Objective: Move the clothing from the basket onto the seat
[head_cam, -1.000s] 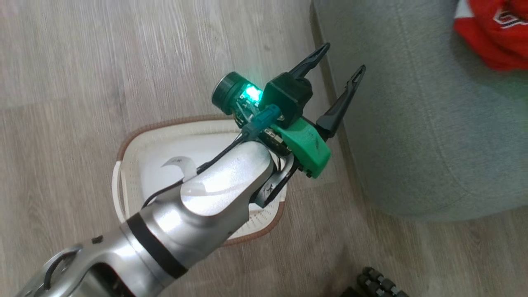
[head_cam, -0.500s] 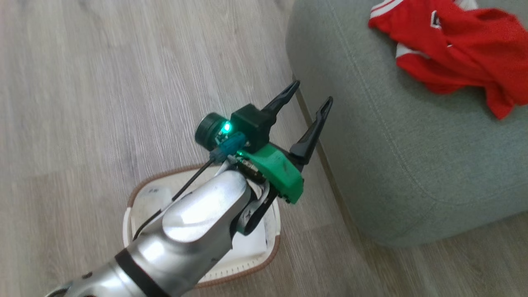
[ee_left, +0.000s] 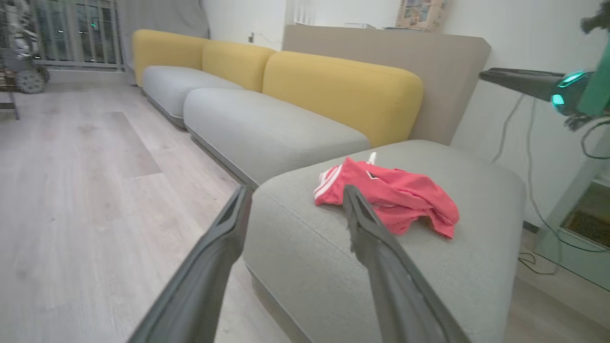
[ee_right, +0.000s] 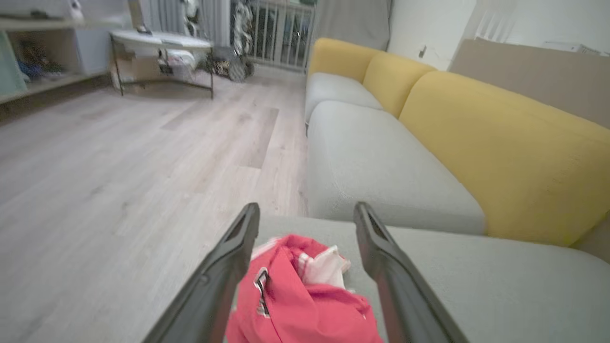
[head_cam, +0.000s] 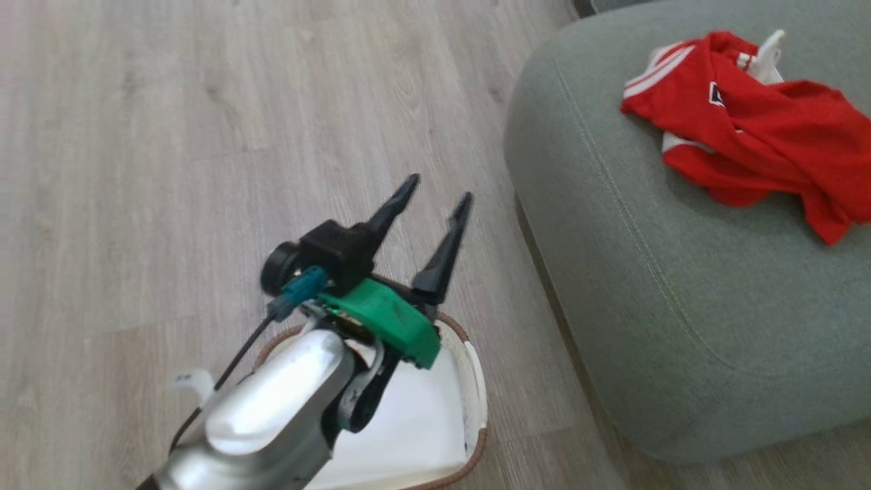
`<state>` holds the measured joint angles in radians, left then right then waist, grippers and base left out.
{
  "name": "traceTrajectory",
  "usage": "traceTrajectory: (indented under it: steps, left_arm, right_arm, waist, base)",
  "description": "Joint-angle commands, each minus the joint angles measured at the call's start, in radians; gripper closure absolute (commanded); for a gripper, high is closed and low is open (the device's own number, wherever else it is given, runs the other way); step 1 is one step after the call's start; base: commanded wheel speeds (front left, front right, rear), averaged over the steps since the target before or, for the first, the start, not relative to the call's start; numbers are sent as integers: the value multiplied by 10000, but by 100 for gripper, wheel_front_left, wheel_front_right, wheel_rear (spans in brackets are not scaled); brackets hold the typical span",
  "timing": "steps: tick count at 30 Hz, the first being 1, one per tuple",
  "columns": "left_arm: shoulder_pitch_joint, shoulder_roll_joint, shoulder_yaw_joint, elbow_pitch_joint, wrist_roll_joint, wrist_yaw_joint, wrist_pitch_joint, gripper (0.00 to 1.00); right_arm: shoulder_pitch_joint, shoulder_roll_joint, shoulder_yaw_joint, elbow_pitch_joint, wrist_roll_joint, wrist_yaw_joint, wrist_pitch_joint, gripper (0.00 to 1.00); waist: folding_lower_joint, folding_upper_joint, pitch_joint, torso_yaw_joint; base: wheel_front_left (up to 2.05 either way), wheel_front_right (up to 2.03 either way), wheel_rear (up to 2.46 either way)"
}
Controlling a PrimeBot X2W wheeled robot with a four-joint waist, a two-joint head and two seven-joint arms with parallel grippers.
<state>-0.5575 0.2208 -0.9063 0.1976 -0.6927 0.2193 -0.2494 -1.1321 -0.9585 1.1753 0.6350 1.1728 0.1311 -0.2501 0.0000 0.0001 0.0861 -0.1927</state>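
Note:
The red clothing [head_cam: 748, 136] lies crumpled on the grey-green seat [head_cam: 646, 306], away from its rounded edge. On the floor to the left of the seat stands the basket [head_cam: 476, 388], a flat white liner inside it and my left arm hiding part of it. My left gripper [head_cam: 435, 197] hangs open and empty over the basket's far rim, pointing about level, forward past the seat's edge. Along its fingers I see the clothing [ee_left: 395, 195] on the seat [ee_left: 381, 267]. My right gripper [ee_right: 306, 209] is open above the clothing [ee_right: 295, 300], nothing between its fingers.
Pale wood floor [head_cam: 204, 136] stretches left of the seat. A sofa with yellow backs [ee_left: 343, 90] and grey cushions runs on beyond the seat. Cables [ee_left: 529, 190] hang by the wall past the seat. A small table [ee_right: 162, 47] and shelves stand far off.
The head camera has swung, bringing the whole of the clothing and more of the seat into view. My left gripper stays open and has drawn back from the seat's edge.

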Motion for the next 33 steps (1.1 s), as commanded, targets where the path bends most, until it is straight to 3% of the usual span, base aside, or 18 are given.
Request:
traceTrajectory:
  steps: [1, 9, 15, 19, 27, 33]
  left_arm:
    - [-275, 247, 498, -368, -18, 71, -123, 0]
    - [968, 959, 1596, -1327, -43, 648, -123, 0]
    - [1959, 1234, 2460, -1946, 158, 966, -123, 0]
    - [2832, 1207, 3187, -2265, 554, 1124, -123, 0]
    - [4075, 606, 4502, -2586, 1811, 1033, -124, 0]
    - [4718, 84, 5292, -2305, 2599, 363, -124, 0]
  right_arm:
    - [258, -339, -365, -141, 13, -4, -103, 0]
    - [3344, 214, -4906, -1216, -1402, -4, -114, 0]
    - [6188, 1374, -8098, -2321, -3064, -4, -115, 0]
    - [7876, 2371, -9635, -3417, -4140, -4, -115, 0]
    - [10301, 4392, -11339, -5229, -5660, -4, -116, 0]
    - [11068, 5424, -11547, -5812, -6366, -4, -116, 0]
  waist:
    - [0, -1, -182, 204]
    - [0, -1, -567, 701]
    - [0, -1, -717, 1047]
    - [0, -1, -780, 1210]
    - [0, -1, -785, 1552]
    - [0, -1, -784, 1629]
  base:
    - [0, 0, 0]
    - [0, 0, 0]
    - [0, 0, 0]
    - [0, 0, 0]
    - [0, 0, 0]
    - [0, 0, 0]
